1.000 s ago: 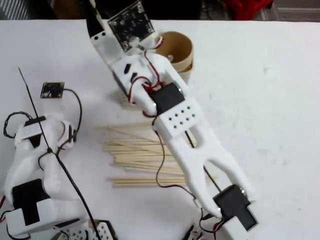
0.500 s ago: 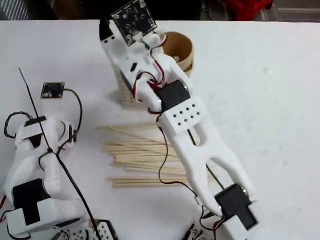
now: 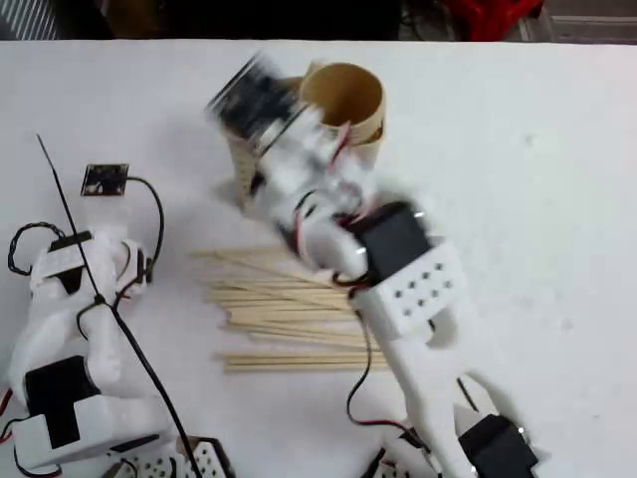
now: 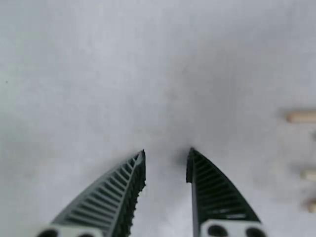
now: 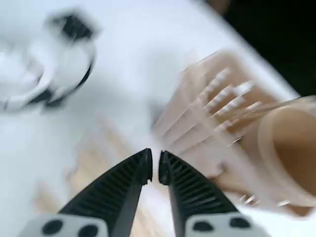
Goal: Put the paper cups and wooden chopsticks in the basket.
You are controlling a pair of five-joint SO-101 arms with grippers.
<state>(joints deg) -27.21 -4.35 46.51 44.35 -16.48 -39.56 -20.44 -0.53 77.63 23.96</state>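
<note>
I think the job now is to get the chopsticks (image 3: 279, 309) into the basket (image 3: 242, 174). They lie in a loose pile in the middle of the table (image 3: 547, 199), just on the near side of the basket.

To do it well, I should first open my right gripper (image 5: 155, 170) wide. Then I come down across the sticks, not along them. I pinch only a few, close to their middle, so they don't tip. Then I lift them and drop them in, end first.

The cup (image 3: 343, 95) is at the far side, standing inside the basket.

My right gripper hangs above the spot where the pile meets the basket. It is almost closed, with just a thin slit, and holds nothing. My left gripper (image 4: 165, 160) is a little open and empty. It sits low over bare table on the left, with stick ends near it.
</note>
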